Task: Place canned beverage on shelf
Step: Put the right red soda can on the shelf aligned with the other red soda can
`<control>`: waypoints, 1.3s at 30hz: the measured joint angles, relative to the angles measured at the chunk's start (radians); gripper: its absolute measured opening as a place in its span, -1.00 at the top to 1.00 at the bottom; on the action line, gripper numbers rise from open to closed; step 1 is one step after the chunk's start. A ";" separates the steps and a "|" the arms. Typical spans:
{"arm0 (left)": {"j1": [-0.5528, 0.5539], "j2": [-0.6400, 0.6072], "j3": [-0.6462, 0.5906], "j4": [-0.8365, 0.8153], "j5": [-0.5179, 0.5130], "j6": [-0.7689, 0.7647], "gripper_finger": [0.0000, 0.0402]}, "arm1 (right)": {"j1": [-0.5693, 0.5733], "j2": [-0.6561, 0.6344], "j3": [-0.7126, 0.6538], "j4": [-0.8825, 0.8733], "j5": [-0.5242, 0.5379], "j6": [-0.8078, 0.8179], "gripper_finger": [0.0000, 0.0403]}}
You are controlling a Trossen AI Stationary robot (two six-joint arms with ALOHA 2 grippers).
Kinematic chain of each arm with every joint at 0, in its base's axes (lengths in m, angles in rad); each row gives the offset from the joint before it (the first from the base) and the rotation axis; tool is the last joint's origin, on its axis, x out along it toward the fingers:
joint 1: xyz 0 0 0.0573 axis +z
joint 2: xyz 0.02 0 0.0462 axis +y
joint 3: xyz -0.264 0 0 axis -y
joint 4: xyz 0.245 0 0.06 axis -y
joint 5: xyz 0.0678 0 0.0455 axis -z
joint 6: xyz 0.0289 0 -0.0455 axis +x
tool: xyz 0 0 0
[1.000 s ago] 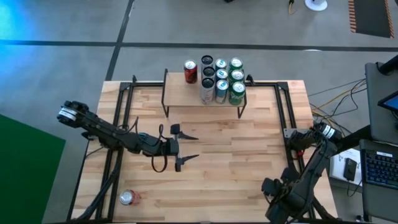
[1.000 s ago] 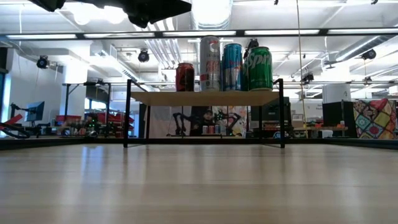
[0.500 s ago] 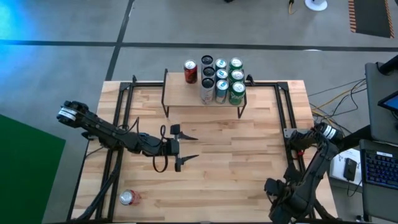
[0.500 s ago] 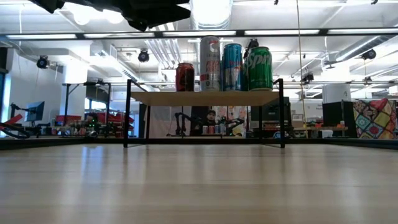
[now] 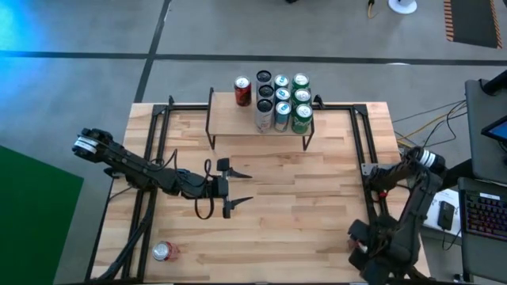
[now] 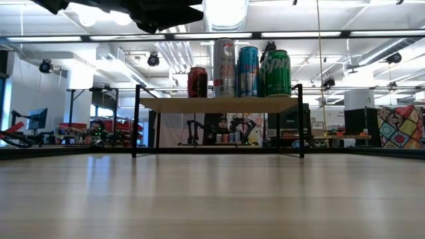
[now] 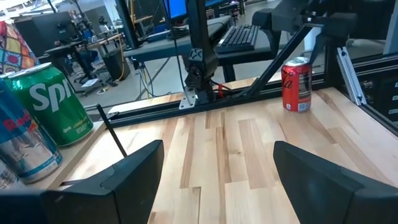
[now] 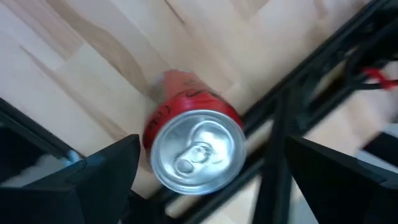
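The shelf (image 5: 238, 119) stands at the table's far middle and also shows in the low view (image 6: 219, 104). It carries one red can (image 5: 242, 91) and a cluster of several cans (image 5: 282, 101). Another red can (image 8: 193, 146) stands upright near the table's right edge and shows in the left wrist view (image 7: 296, 84). My right gripper (image 8: 208, 165) hangs open right above it, one finger on either side of its top. In the high view my right arm (image 5: 358, 237) hides most of this can. My left gripper (image 5: 239, 187) is open and empty over the table's middle.
A third red can (image 5: 162, 252) stands near the table's near left corner. Black frame rails (image 5: 360, 150) run along the table's left and right sides, the right one close beside the can under my right gripper. Bare wood lies between the shelf and the near edge.
My right arm has swung a little toward the table's right edge, staying over the red can there.
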 joint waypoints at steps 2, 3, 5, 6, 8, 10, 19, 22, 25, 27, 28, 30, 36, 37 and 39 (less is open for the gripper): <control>0.000 0.000 0.000 -0.003 0.000 0.000 -0.43 | 0.015 -0.022 -0.038 0.047 0.020 0.046 -0.91; 0.000 0.000 0.000 -0.005 0.000 0.000 -0.43 | 0.021 -0.030 -0.059 0.071 0.028 0.068 -0.91; 0.000 0.000 0.000 -0.005 0.000 0.000 -0.43 | 0.031 -0.047 -0.100 0.118 0.029 0.098 -0.91; 0.000 0.000 0.000 -0.005 0.000 0.000 -0.43 | 0.036 -0.053 -0.120 0.138 0.029 0.110 -0.91; 0.000 0.000 0.000 -0.006 0.000 0.000 -0.43 | 0.041 -0.062 -0.160 0.176 0.029 0.125 -0.91; 0.000 0.000 0.000 -0.008 0.000 0.000 -0.43 | 0.045 -0.069 -0.199 0.212 0.029 0.145 -0.91; 0.000 0.000 0.000 -0.011 -0.001 -0.012 -0.43 | 0.044 -0.076 -0.299 0.360 0.027 0.338 -0.79; 0.000 0.000 0.000 -0.013 -0.001 -0.012 -0.43 | 0.044 -0.078 -0.312 0.402 0.028 0.446 -0.61; 0.000 0.000 0.000 -0.014 -0.002 -0.021 -0.43 | 0.035 -0.078 -0.315 0.419 0.025 0.559 -0.45; 0.000 0.000 0.000 -0.031 -0.003 -0.037 -0.43 | 0.015 -0.078 -0.315 0.424 0.018 0.576 -0.43; 0.000 0.000 0.000 -0.043 -0.007 -0.043 -0.43 | 0.002 -0.075 -0.312 0.426 0.018 0.579 -0.43; -0.002 0.000 0.000 -0.076 -0.029 -0.059 -0.43 | -0.038 -0.069 -0.304 0.433 0.017 0.585 -0.43; -0.004 0.000 -0.001 -0.203 -0.074 -0.127 -0.43 | -0.220 -0.064 -0.295 0.458 0.032 0.550 -0.51; -0.006 0.000 -0.001 -0.213 -0.081 -0.137 -0.43 | -0.256 -0.063 -0.294 0.467 0.035 0.522 -0.52; -0.014 0.000 -0.001 -0.220 -0.100 -0.151 -0.43 | -0.328 -0.063 -0.295 0.495 0.046 0.455 -0.52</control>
